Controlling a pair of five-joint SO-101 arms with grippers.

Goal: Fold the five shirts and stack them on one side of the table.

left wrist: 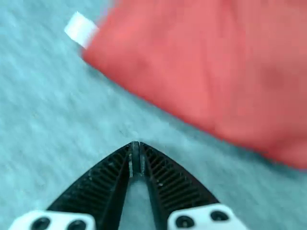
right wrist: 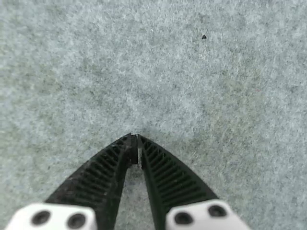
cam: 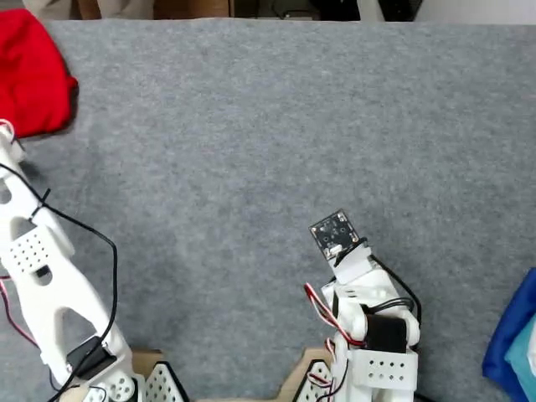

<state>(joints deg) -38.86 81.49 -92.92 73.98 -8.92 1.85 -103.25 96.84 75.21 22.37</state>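
A red shirt [cam: 29, 75] lies bunched at the table's far left corner. The left wrist view shows the same red shirt [left wrist: 211, 67] with a white label [left wrist: 80, 28] at its edge. My left gripper [left wrist: 135, 148] is shut with nothing in it, hovering over the grey felt just short of the shirt's edge. The left arm [cam: 38, 276] stands along the table's left side. My right gripper [right wrist: 135, 142] is shut and empty above bare felt. The right arm [cam: 360, 310] is folded back near the front edge, at centre right.
A blue cloth pile [cam: 515, 339] with a lighter blue piece sits at the front right edge. Grey felt [cam: 276, 126] covers the whole table. A black cable [cam: 92, 234] hangs beside the left arm.
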